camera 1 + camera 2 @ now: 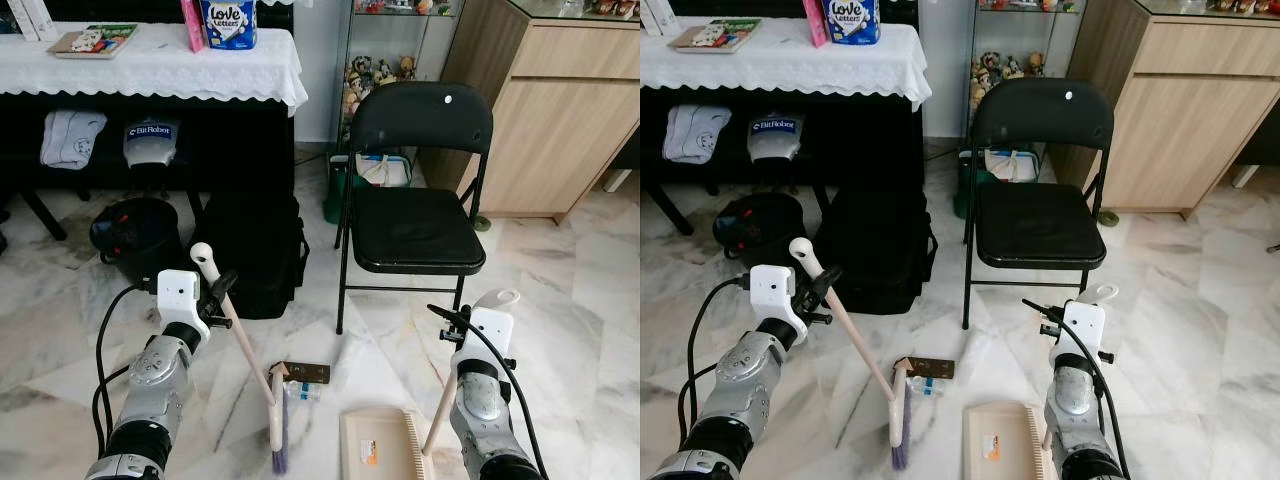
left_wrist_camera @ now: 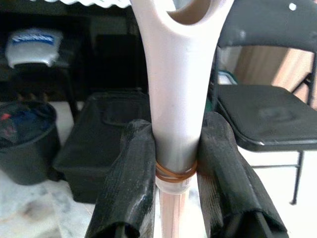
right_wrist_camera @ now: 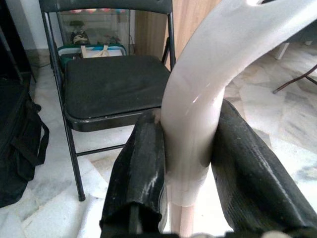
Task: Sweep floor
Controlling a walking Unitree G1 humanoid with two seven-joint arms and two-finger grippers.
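My left gripper (image 2: 176, 144) is shut on the cream handle of a broom (image 1: 245, 350), just below its looped top end. The handle slants down and to the right to purple bristles (image 1: 280, 455) that rest on the marble floor. My right gripper (image 3: 188, 148) is shut on the curved cream top of the dustpan handle (image 1: 437, 420). The cream dustpan (image 1: 375, 445) lies flat on the floor between my arms. A brown scrap (image 1: 305, 373) and a clear wrapper (image 1: 300, 392) lie just beyond the bristles, left of the pan.
A black folding chair (image 1: 415, 225) stands straight ahead. A black bag (image 1: 255, 250) and a black bin (image 1: 135, 235) sit under a table with a white cloth (image 1: 150, 65). A wooden cabinet (image 1: 560, 120) is at the right.
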